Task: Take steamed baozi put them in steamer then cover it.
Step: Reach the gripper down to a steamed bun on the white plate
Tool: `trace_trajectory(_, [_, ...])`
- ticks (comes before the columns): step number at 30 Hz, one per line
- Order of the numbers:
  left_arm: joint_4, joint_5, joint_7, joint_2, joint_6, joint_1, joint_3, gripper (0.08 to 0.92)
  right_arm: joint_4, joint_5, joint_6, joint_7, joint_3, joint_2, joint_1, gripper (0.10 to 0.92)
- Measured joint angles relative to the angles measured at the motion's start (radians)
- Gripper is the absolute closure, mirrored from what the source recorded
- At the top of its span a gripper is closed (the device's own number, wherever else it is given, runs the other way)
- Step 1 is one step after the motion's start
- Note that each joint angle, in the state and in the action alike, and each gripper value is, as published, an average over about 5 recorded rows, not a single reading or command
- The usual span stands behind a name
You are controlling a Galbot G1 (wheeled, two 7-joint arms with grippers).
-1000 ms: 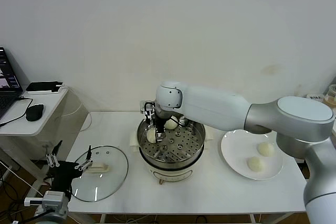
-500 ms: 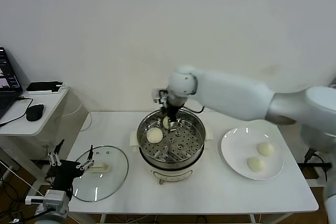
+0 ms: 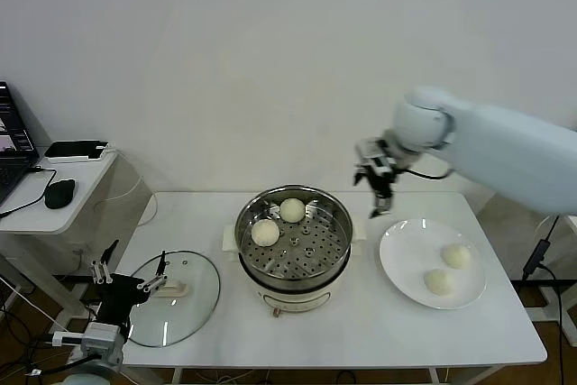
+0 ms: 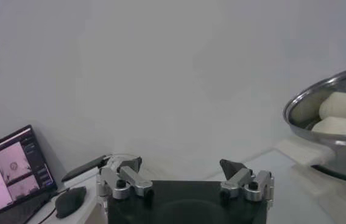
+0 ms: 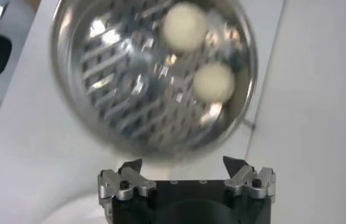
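Round shiny stainless-steel steamer (image 3: 293,245) with perforated tray sits mid-table on its cream-white base; two smooth round cream-white baozi in steamer, one (image 3: 265,233) at the robot's-left side of the tray, one (image 3: 291,210) at the far edge, close together, contact not clear; both also show in the right wrist view (image 5: 185,26) (image 5: 214,82) and over the pot rim in the left wrist view. Two more cream-white baozi on plate (image 3: 457,256) (image 3: 439,282), just beside each other on the flat white round plate (image 3: 397,263) to the robot's right of the steamer. Round clear glass cover (image 3: 194,295) with metal rim and cream-white bar handle lies flat on the white table (image 3: 361,331) to the robot's left of the steamer; steamer uncovered.

Right gripper (image 3: 377,188) in the air between steamer and plate, above table level; fingers spread wide, nothing between them. Left gripper (image 3: 126,279) in the air at the table's left edge, well above the cover's level; fingers apart, empty.

Side desk at far left with black mouse (image 3: 59,192) and laptop (image 3: 11,146).
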Motion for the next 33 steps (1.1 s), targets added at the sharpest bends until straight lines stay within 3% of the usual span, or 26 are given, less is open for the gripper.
trace_trajectory(7, [0.000, 0.003, 0.003, 0.005, 0.001, 0.008, 0.000, 0.177, 0.036, -0.117, 0.064, -0.020, 0.130, -0.169, -0.169, 0.203])
trace_trajectory(14, [0.000, 0.010, 0.004, -0.005, 0.004, 0.016, -0.002, 0.177, 0.023, -0.227, 0.118, -0.028, 0.325, -0.245, -0.406, 0.203])
trace_trajectory(33, [0.004, 0.015, 0.006, -0.007, 0.008, 0.030, -0.021, 0.177, -0.102, -0.402, 0.185, 0.004, 0.653, -0.219, -0.813, 0.203])
